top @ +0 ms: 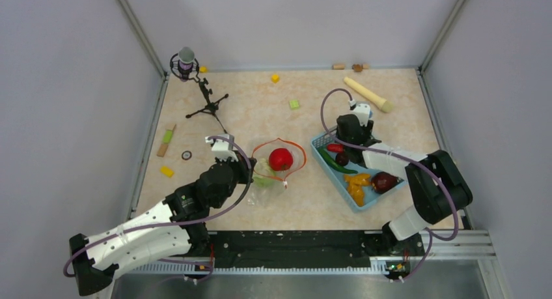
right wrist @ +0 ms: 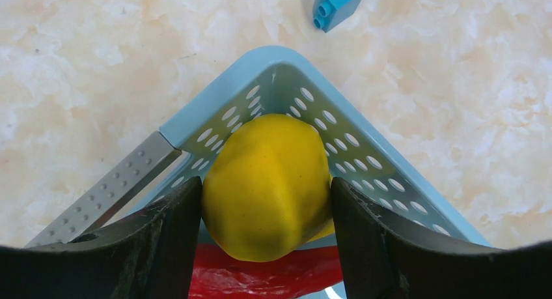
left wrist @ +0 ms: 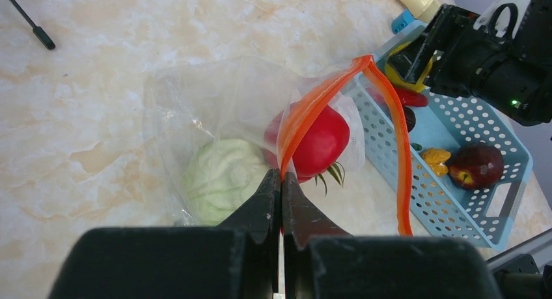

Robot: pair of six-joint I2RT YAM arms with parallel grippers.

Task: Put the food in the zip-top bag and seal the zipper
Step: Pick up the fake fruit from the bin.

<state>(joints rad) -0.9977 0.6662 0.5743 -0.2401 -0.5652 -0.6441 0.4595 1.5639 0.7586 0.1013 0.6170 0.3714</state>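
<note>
While in left claw [left wrist: 281,182], bag [left wrist: 215,103] mouth toward basket [left wrist: 470,122].

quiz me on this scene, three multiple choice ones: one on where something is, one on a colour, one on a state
1. The tomato is: A) in the light-blue basket B) inside the zip-top bag C) in the right gripper
2. The zipper is: A) blue B) white C) orange-red
3. The left gripper has its jaws: A) wide open B) shut on the zipper C) shut on the tomato
Answers: 1 B, it shows through the clear plastic; the right gripper holds a lemon in the basket. 2 C, an orange-red strip rims the bag's mouth. 3 B, the strip is pinched between the closed jaws.
</note>
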